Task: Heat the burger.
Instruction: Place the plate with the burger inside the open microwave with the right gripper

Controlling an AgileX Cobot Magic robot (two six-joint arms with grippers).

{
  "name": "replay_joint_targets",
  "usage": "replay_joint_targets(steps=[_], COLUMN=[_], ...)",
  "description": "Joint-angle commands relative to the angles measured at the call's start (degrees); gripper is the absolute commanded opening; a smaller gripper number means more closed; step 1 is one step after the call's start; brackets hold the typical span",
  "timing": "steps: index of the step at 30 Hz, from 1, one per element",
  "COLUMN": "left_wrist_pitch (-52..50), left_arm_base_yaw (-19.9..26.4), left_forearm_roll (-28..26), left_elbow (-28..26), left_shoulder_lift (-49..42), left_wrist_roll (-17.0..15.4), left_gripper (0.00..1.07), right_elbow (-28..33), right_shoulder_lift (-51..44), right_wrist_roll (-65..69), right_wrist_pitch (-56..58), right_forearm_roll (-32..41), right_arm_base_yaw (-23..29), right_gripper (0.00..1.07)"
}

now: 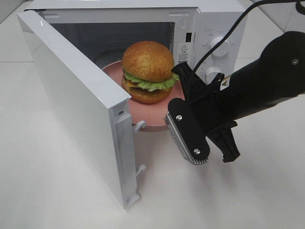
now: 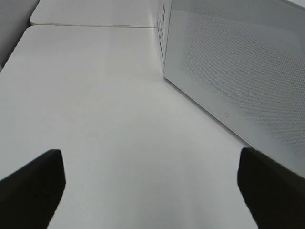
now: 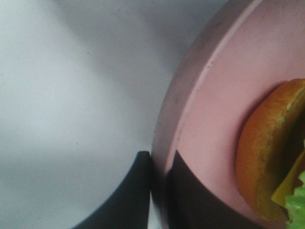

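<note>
The burger (image 1: 147, 71), with golden bun, green lettuce and cheese, stands on a round pink plate (image 1: 143, 114) at the open mouth of the white microwave (image 1: 214, 19), the plate partly inside the cavity. My right gripper (image 1: 167, 119) is shut on the plate's near right rim. In the right wrist view its dark fingers (image 3: 200, 200) clamp the plate's rim (image 3: 190, 86), and the burger (image 3: 267, 152) sits just beyond. My left gripper (image 2: 148, 160) is open and empty over bare table, out of the exterior view.
The microwave door (image 1: 76, 100) swings out to the left, toward the front. The left wrist view shows its outer face (image 2: 238, 62) close by. Control knobs (image 1: 219, 45) sit on the microwave's right panel. A black cable runs above the right arm.
</note>
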Motion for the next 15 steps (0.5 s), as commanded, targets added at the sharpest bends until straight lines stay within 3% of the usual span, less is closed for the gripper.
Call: replay_joint_targets(steps=[1,15], left_wrist_pitch=[-0.3,-0.3], left_arm_base_yaw=[0.3,0.3], left_forearm_roll=[-0.5,-0.5], left_elbow=[0.2,0.2], left_shoulder_lift=[-1.5,-1.5], left_wrist_roll=[0.0,0.0], left_gripper=[0.90,0.90], right_elbow=[-2.9,-8.5], right_shoulder_lift=[1.7,6.9], right_wrist_roll=[-1.0,-1.0], right_wrist_pitch=[-4.2,-4.6], right_forearm_roll=[-1.0,-3.3], right_arm_base_yaw=[0.9,0.9], right_gripper=[0.03,0.03])
